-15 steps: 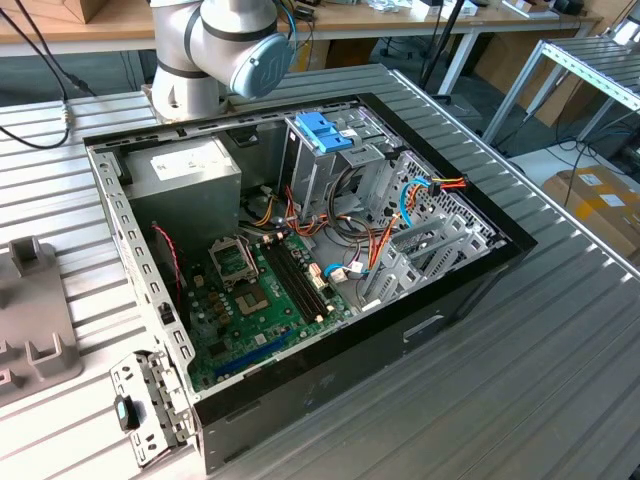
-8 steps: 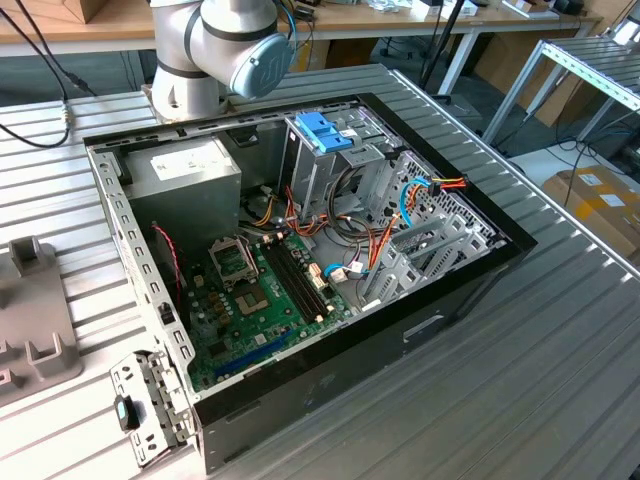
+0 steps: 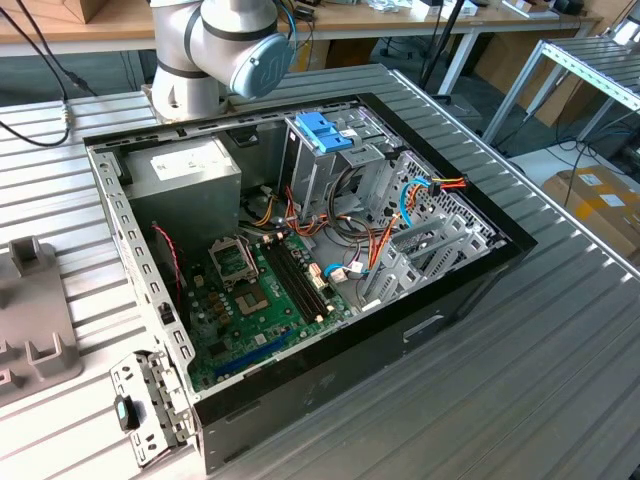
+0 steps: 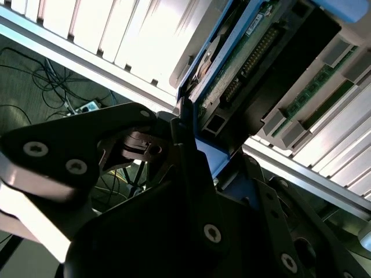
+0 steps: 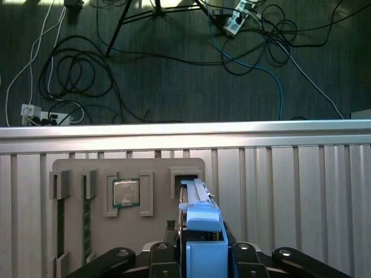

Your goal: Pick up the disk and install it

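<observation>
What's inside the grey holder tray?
The grey holder tray carries a processor chip in its square pocket, a green memory stick in a side slot, and the disk standing on edge, gripped by the end effector. The disk covers its own slot, so seating there is unseen.

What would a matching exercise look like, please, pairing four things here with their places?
Things: 1 the disk; 2 processor chip; 3 blue clip; 4 power strip.
Places: A on the floor among cables; B atop the drive cage; C in a recess of the grey holder; D held in the gripper.
Pairs: 1-D; 2-C; 3-B; 4-A.
</observation>
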Robot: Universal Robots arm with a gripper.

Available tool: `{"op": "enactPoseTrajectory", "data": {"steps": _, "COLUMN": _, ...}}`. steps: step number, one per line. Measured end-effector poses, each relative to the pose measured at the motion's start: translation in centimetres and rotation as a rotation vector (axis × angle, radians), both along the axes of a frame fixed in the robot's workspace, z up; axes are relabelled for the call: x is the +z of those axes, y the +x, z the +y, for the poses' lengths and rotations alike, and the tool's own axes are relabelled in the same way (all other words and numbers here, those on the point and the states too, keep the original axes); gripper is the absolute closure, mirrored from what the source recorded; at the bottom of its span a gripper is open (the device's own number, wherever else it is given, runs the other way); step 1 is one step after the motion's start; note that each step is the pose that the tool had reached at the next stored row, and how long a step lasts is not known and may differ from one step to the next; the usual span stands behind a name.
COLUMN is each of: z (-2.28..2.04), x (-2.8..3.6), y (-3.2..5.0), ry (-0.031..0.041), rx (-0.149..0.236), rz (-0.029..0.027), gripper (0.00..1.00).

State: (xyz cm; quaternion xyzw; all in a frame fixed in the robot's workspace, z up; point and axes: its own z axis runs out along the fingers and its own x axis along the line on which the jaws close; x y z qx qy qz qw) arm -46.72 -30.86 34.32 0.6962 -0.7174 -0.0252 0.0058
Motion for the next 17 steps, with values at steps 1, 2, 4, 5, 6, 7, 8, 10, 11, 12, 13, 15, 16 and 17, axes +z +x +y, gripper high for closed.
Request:
{"op": "enactPoseTrajectory", "data": {"steps": 1, "z": 0.00, "x": 0.05, "y": 0.00, "ry": 0.0000, "rx": 0.000, "rz": 0.0000, "gripper": 0.63}}
{"op": "enactPoseTrajectory", "data": {"steps": 2, "z": 0.00, "x": 0.10, "y": 0.00, "ry": 0.0000, "rx": 0.000, "rz": 0.0001, "gripper": 0.63}}
{"op": "enactPoseTrajectory", "data": {"steps": 4, "z": 0.00, "x": 0.23, "y": 0.00, "ry": 0.0000, "rx": 0.000, "rz": 0.0001, "gripper": 0.63}}
{"op": "enactPoseTrajectory", "data": {"steps": 5, "z": 0.00, "x": 0.29, "y": 0.00, "ry": 0.0000, "rx": 0.000, "rz": 0.0000, "gripper": 0.63}}
{"op": "enactPoseTrajectory", "data": {"steps": 6, "z": 0.00, "x": 0.37, "y": 0.00, "ry": 0.0000, "rx": 0.000, "rz": 0.0001, "gripper": 0.63}}
{"op": "enactPoseTrajectory", "data": {"steps": 7, "z": 0.00, "x": 0.42, "y": 0.00, "ry": 0.0000, "rx": 0.000, "rz": 0.0001, "gripper": 0.63}}
{"op": "enactPoseTrajectory", "data": {"steps": 8, "z": 0.00, "x": 0.52, "y": 0.00, "ry": 0.0000, "rx": 0.000, "rz": 0.0000, "gripper": 0.63}}
{"op": "enactPoseTrajectory", "data": {"steps": 10, "z": 0.00, "x": 0.69, "y": 0.00, "ry": 0.0000, "rx": 0.000, "rz": 0.0001, "gripper": 0.63}}
{"op": "enactPoseTrajectory", "data": {"steps": 11, "z": 0.00, "x": 0.74, "y": 0.00, "ry": 0.0001, "rx": 0.000, "rz": 0.0001, "gripper": 0.63}}
{"op": "enactPoseTrajectory", "data": {"steps": 12, "z": 0.00, "x": 0.83, "y": 0.00, "ry": -0.0001, "rx": 0.000, "rz": 0.0001, "gripper": 0.63}}
{"op": "enactPoseTrajectory", "data": {"steps": 13, "z": 0.00, "x": 0.92, "y": 0.00, "ry": -0.0001, "rx": 0.000, "rz": 0.0001, "gripper": 0.63}}
{"op": "enactPoseTrajectory", "data": {"steps": 15, "z": 0.00, "x": 1.04, "y": 0.00, "ry": 0.0000, "rx": 0.000, "rz": 0.0000, "gripper": 0.63}}
{"op": "enactPoseTrajectory", "data": {"steps": 16, "z": 0.00, "x": 1.10, "y": 0.00, "ry": 0.0001, "rx": 0.000, "rz": 0.0000, "gripper": 0.63}}
{"op": "enactPoseTrajectory", "data": {"steps": 17, "z": 0.00, "x": 1.17, "y": 0.00, "ry": 0.0000, "rx": 0.000, "rz": 0.0001, "gripper": 0.63}}
